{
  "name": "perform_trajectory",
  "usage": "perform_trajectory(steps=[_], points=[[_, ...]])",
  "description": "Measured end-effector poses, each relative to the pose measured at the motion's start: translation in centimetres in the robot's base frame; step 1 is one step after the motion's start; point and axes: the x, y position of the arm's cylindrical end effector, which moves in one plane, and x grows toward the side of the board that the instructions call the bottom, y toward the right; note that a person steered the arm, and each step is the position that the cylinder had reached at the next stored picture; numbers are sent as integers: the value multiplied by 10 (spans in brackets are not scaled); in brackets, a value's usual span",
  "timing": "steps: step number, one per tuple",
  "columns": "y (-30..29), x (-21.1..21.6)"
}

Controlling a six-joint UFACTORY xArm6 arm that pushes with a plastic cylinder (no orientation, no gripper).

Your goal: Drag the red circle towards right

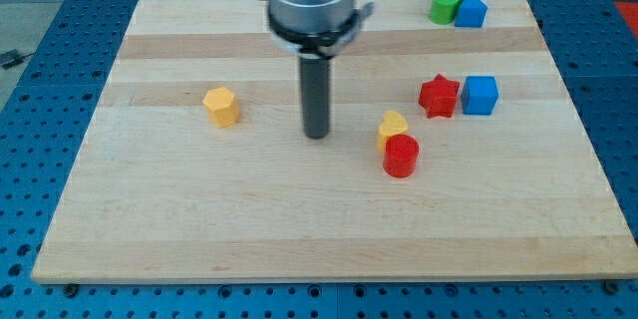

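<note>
The red circle (401, 155), a short red cylinder, sits on the wooden board (249, 229) right of centre. A yellow heart-shaped block (393, 125) touches it from the upper left. My tip (317, 137) rests on the board to the left of the red circle and slightly higher in the view, with a gap of bare wood between them. The rod hangs straight down from the arm's grey body at the view's top.
A red star (439, 96) and a blue cube (480, 95) sit side by side to the upper right of the red circle. A green star (451, 1) and a blue block (471, 10) sit at the top right corner. A yellow hexagon (221, 106) lies at the left.
</note>
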Motion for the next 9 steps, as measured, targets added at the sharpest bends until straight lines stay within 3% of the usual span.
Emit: perform_trajectory(steps=[2,5,9], points=[[6,45],[116,54],[119,51]])
